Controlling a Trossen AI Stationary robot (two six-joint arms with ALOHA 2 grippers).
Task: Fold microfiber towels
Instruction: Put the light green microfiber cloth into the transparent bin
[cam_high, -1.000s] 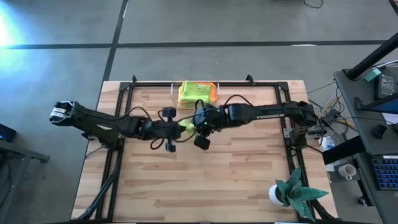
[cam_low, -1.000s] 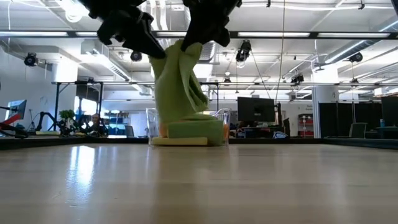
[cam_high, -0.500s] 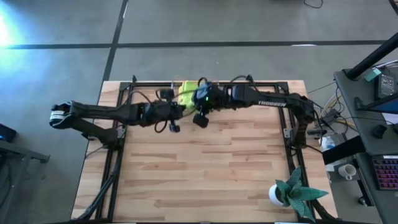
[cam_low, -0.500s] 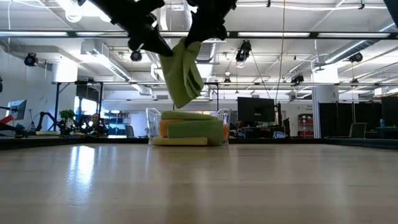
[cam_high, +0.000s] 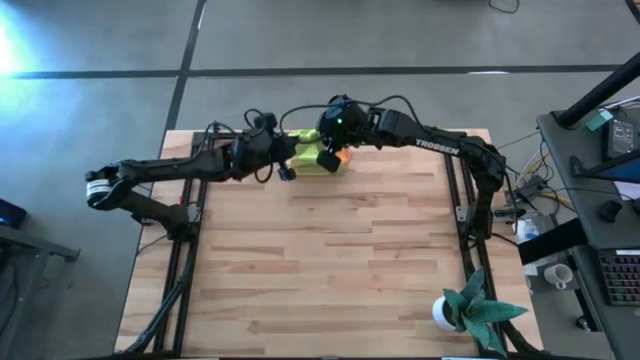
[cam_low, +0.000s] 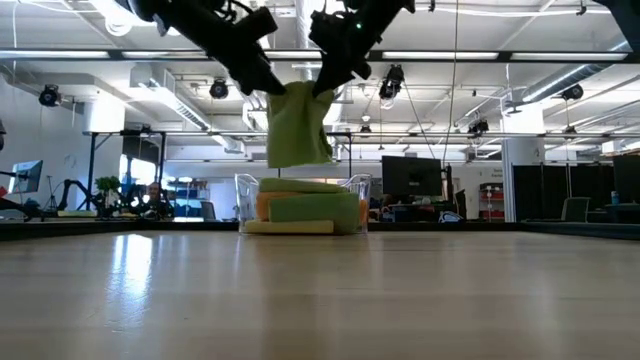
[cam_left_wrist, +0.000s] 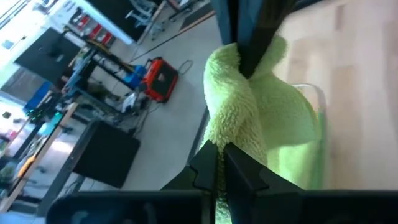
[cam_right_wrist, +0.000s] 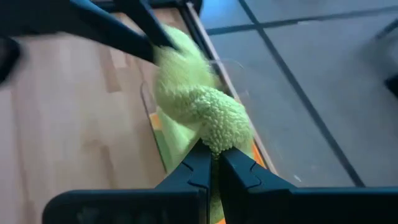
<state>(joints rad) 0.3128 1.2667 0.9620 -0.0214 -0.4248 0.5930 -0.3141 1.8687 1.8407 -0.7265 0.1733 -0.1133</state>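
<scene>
Left gripper (cam_low: 268, 84) and right gripper (cam_low: 322, 88) each clench a top corner of a folded lime green towel (cam_low: 297, 126), hanging above the clear bin (cam_low: 355, 186) of stacked towels (cam_low: 300, 208) at the surface's (cam_high: 330, 270) far edge.

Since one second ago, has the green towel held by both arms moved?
Yes. The lime green towel went up and toward the far table edge, and now hangs above the clear bin instead of in front of it, held by both tools.

Your left gripper (cam_low: 268, 84) and right gripper (cam_low: 325, 84) hang raised side by side, both pinched closed.
</scene>
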